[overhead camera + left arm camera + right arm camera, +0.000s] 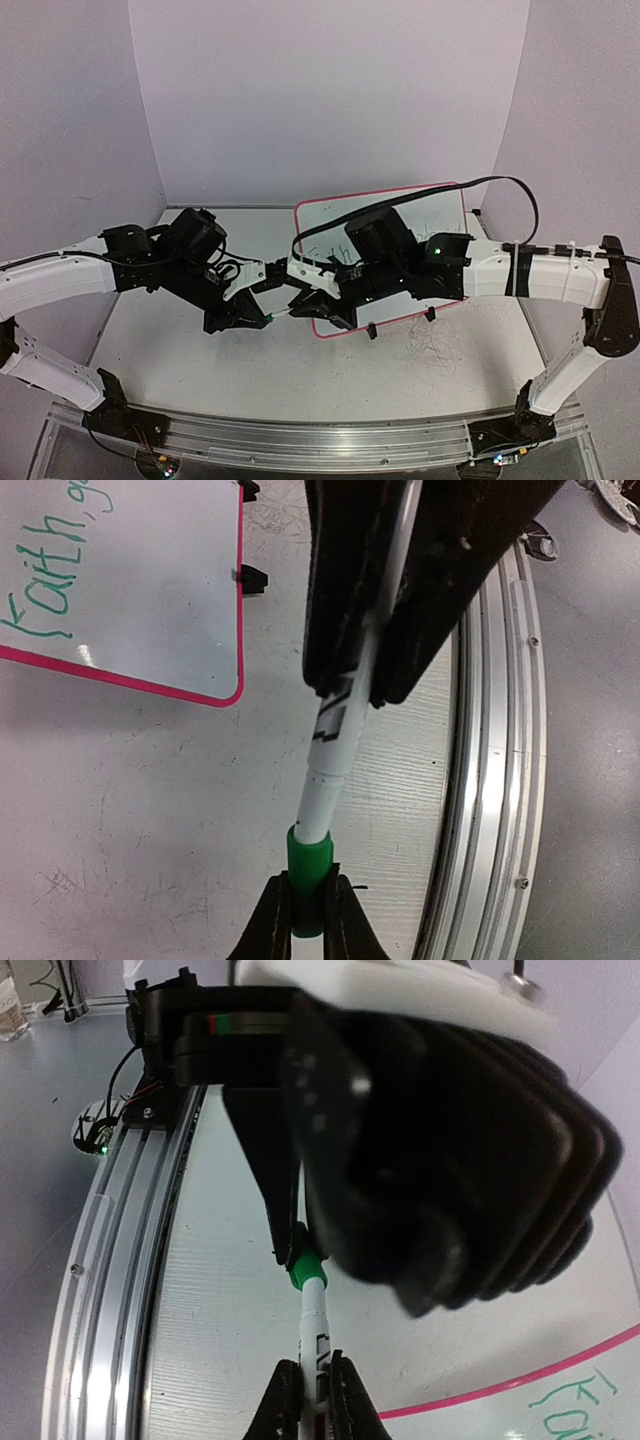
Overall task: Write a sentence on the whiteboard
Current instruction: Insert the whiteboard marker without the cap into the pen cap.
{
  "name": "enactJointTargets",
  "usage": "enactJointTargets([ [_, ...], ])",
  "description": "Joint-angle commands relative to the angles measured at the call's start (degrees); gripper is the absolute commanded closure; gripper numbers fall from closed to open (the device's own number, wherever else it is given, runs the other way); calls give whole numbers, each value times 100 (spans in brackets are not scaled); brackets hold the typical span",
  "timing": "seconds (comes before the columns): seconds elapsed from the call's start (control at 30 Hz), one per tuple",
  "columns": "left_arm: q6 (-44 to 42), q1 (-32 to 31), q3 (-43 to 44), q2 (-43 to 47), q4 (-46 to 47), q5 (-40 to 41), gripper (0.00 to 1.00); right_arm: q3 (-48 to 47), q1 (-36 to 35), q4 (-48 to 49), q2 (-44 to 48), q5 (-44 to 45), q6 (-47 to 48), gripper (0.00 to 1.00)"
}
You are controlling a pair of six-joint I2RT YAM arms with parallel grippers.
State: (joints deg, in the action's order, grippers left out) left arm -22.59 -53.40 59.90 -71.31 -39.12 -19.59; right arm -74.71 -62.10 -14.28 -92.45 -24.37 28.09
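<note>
Left tool (308, 920) on cap (308, 860), right tool (313, 1388) on marker (312, 1320), sentence (50, 585) cropped

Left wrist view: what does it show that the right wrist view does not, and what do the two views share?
Only the left wrist view shows the small black clip feet of the pink-framed whiteboard, and the whole word "Faith" of the green handwriting.

Only the right wrist view shows a small green light with thin wires at the rail's end.

Both show the left hand shut on the green plastic cap, the right hand shut on the white marker barrel, a whiteboard corner and the aluminium rail.
</note>
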Motion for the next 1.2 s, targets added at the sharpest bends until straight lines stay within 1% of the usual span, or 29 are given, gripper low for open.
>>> enactJointTargets([
  [0.0, -1, -38, 152, 216, 269, -642, 100, 516, -64, 727, 498, 5, 1146, 100],
  [0.1, 8, -41, 155, 213, 246, -877, 100, 730, -64, 998, 624, -255, 1899, 100],
  [0.2, 18, -48, 195, 219, 199, -1097, 100, 750, -65, 1105, 552, -265, 2414, 100],
  [0.33, 57, -49, 259, 169, 167, -1408, 100, 554, -64, 1101, 301, -258, 3017, 100],
  [0.47, 88, -63, 251, 82, 158, -1502, 100, 307, -82, 1079, 22, -328, 3751, 100],
  [0.67, 90, -139, 223, -168, 146, -1540, 100, -155, -132, 960, -503, -152, 4506, 100],
  [0.83, 36, -153, 254, -267, 161, -1292, 100, -356, -313, 966, -752, 65, 4797, 100],
  [0.9, 42, -153, 269, -271, 209, -1125, 100, -342, -379, 1107, -816, 163, 4725, 100],
  [1.03, 121, -153, 136, -168, 499, -948, 100, 104, -544, 1910, -789, 297, 4647, 100],
  [1.17, 153, -153, 131, -98, 654, -879, 100, 173, -663, 2323, -934, 479, 4521, 100],
])
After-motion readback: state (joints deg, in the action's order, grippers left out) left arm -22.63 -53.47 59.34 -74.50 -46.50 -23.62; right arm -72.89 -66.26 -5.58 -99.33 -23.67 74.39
